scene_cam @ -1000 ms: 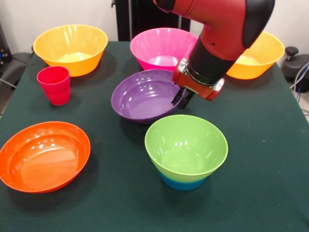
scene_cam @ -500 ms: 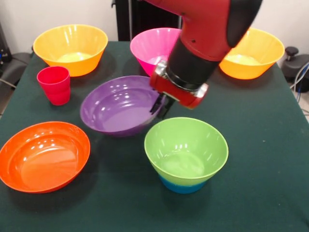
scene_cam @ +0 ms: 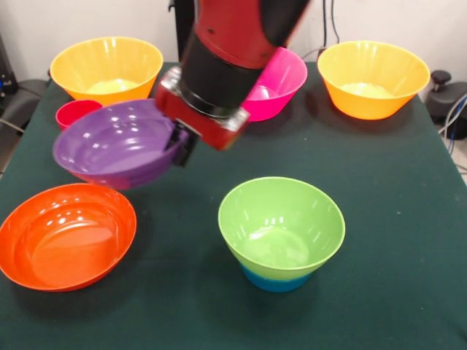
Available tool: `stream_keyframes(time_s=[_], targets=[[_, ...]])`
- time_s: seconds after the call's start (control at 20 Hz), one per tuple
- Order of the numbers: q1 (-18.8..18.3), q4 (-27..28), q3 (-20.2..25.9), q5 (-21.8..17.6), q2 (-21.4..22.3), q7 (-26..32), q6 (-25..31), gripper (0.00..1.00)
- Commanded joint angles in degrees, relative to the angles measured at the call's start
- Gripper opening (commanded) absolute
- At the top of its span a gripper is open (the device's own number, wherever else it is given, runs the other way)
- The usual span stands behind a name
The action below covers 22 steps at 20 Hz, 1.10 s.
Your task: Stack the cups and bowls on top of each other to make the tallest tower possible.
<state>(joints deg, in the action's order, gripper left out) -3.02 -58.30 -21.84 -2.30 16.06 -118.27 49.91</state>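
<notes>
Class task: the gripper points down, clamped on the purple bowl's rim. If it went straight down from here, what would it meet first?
Probably bare table cloth just right of the orange bowl. The gripper carries the purple bowl, whose underside might reach the orange bowl's rim first; depth is unclear.

Reaches down from twelve o'clock toward seven o'clock as a red and black arm [scene_cam: 233, 36], with gripper [scene_cam: 180, 148] clamped on the purple bowl's [scene_cam: 113, 146] three-o'clock rim, carrying it aloft.

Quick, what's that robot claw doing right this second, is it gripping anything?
Gripper: closed on the rim of the wide glossy purple plastic bowl, holding it up beside the orange bowl.
</notes>
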Motion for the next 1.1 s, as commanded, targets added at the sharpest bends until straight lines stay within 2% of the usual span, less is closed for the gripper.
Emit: stream_keyframes(time_s=[0.05,0.2,0.4,0.6,0.85,1.1], targets=[[-2.6,-4.6,7.1,-5.2,2.7,14.6,4.2,0.00],[-2.6,-6.0,7.6,-5.6,4.2,14.2,4.6,0.00],[-1.8,-4.3,7.3,-5.6,5.4,13.1,8.6,0.00],[-0.7,2.0,6.5,-5.6,4.9,12.3,16.3,0.00],[0.0,12.5,5.4,-5.6,1.1,9.6,24.2,0.00],[0.2,20.9,4.8,-5.0,-2.2,7.1,31.2,0.00]])
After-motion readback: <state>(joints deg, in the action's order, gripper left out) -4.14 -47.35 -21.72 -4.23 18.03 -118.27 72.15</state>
